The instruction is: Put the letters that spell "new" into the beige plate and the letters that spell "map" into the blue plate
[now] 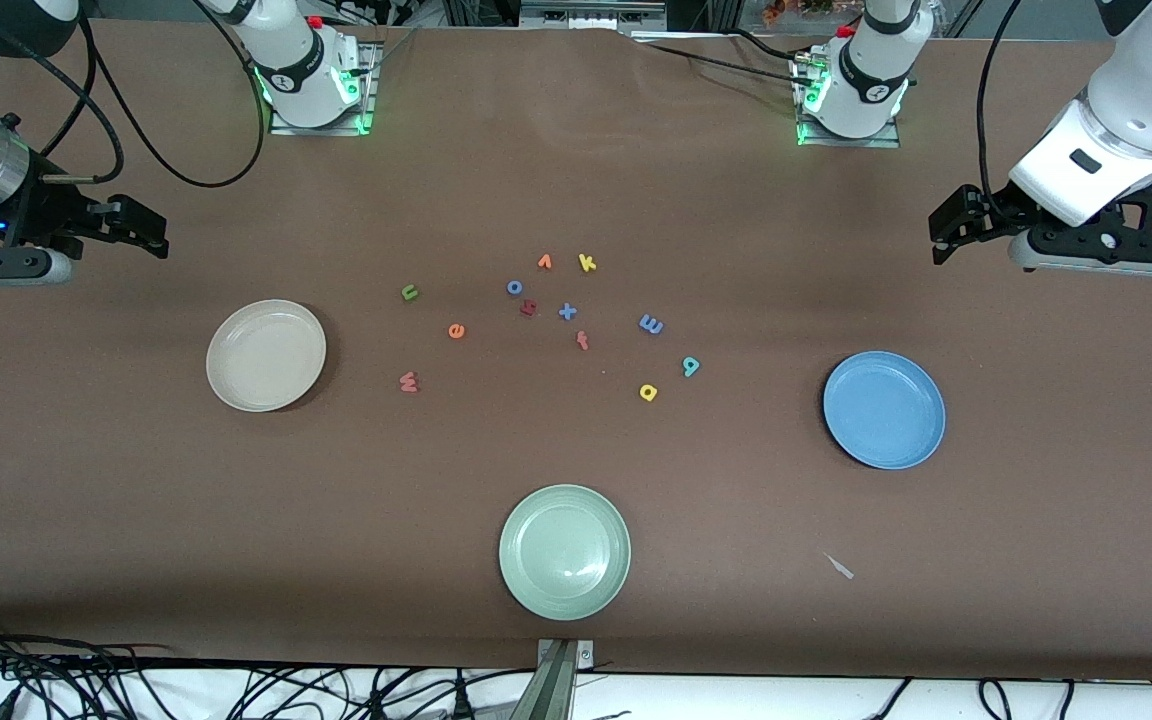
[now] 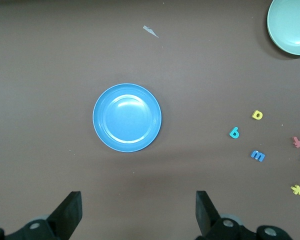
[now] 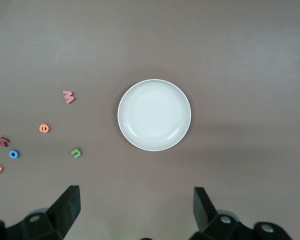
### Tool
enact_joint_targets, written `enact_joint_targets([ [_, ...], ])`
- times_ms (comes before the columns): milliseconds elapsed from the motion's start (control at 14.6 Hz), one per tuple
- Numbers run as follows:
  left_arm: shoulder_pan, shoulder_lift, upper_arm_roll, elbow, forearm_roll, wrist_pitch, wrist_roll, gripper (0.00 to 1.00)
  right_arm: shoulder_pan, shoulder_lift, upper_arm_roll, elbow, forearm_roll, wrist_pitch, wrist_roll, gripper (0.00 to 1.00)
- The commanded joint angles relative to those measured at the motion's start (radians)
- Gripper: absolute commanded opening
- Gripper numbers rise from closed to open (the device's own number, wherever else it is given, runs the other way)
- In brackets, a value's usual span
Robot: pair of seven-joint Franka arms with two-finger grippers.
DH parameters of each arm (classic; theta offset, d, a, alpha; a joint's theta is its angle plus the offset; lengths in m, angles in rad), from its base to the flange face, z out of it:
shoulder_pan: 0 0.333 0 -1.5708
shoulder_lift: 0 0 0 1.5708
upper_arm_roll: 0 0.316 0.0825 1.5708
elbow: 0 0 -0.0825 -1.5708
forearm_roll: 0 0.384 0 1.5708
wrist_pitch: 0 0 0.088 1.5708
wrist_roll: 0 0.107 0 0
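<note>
Left tool (image 1: 946,232) and right tool (image 1: 146,232) both hang open, arms waiting.

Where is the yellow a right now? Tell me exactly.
The yellow a lies on the table beside the teal p, slightly nearer the front camera, between the letter cluster and the blue plate.

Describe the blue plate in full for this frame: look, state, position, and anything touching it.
The blue plate is round, shallow and mid-blue, with a smooth, slightly glossy surface and a low raised rim. It sits flat and upright on the brown table toward the left arm's end, and holds nothing. Nothing touches it apart from the table. The nearest letters, the teal p and yellow a, lie well apart from it. The open left gripper hangs above the table beside it.
</note>
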Motion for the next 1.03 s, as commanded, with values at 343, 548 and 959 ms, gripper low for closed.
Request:
enact_joint_targets([
  [343, -0.001, 0.006, 0.0, 0.025, -0.013, -0.024, 0.015, 1.0, -0.003, -0.007, 0.003, -0.006, -0.006, 0.001, -0.013, 1.0],
  [548, -0.001, 0.006, 0.0, 0.026, -0.013, -0.025, 0.01, 1.0, -0.004, -0.007, 0.003, -0.006, -0.004, 0.002, -0.014, 1.0],
  [959, 0.013, 0.011, 0.004, 0.025, -0.012, -0.033, 0.013, 1.0, -0.004, -0.005, 0.001, -0.008, -0.004, 0.002, -0.013, 1.0],
])
